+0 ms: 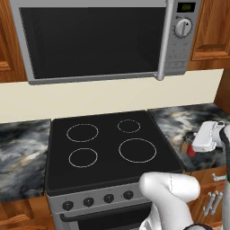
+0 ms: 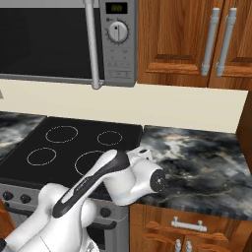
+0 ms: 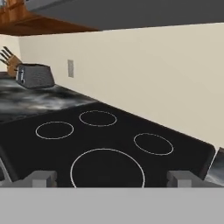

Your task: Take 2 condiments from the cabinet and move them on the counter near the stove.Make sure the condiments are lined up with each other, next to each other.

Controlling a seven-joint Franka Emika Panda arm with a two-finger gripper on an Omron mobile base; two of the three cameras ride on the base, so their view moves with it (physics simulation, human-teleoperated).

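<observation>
In the left base view I see the gripper's white hand (image 1: pixel 207 136) over the dark marbled stone bench (image 1: pixel 179 121) right of the black glass-topped steel stove (image 1: pixel 108 148), with a red bottle (image 1: pixel 191 151) and tan-brown shaker (image 1: pixel 184 146) just beneath. Right base view: arm hides them. Hand view: jaws stand wide, holding nothing, facing the burners.

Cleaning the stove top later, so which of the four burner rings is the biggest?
The front right burner on the stove; its white ring is clearly wider than the other three.
</observation>
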